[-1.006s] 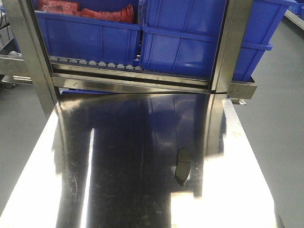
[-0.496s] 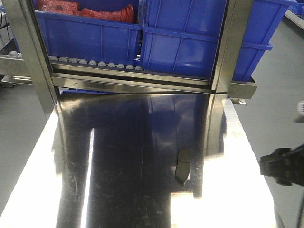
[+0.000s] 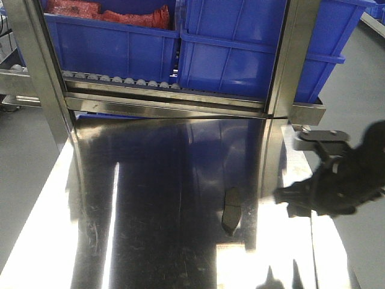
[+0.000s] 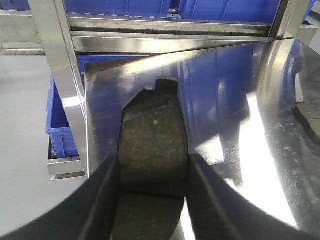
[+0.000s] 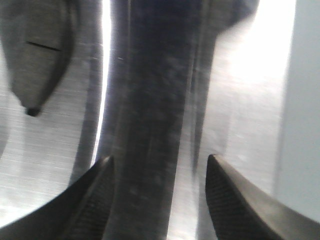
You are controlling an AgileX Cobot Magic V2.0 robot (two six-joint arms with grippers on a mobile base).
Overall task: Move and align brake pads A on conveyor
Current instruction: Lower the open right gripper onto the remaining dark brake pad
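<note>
One brake pad (image 4: 152,150) sits in the left fingers (image 4: 102,200); right fingers (image 5: 90,200) gape empty. Nudged, the loose pad (image 3: 231,211) may skid.

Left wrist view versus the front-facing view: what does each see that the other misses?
Only the left wrist view shows the left gripper, its fingers closed on a held brake pad. Only the front-facing view shows the right gripper over the right side of the steel table, and red items in a bin. Both show that table and the blue bins. The loose brake pad lying on it may be the dark shape cut off at the wrist view's right edge.
</note>
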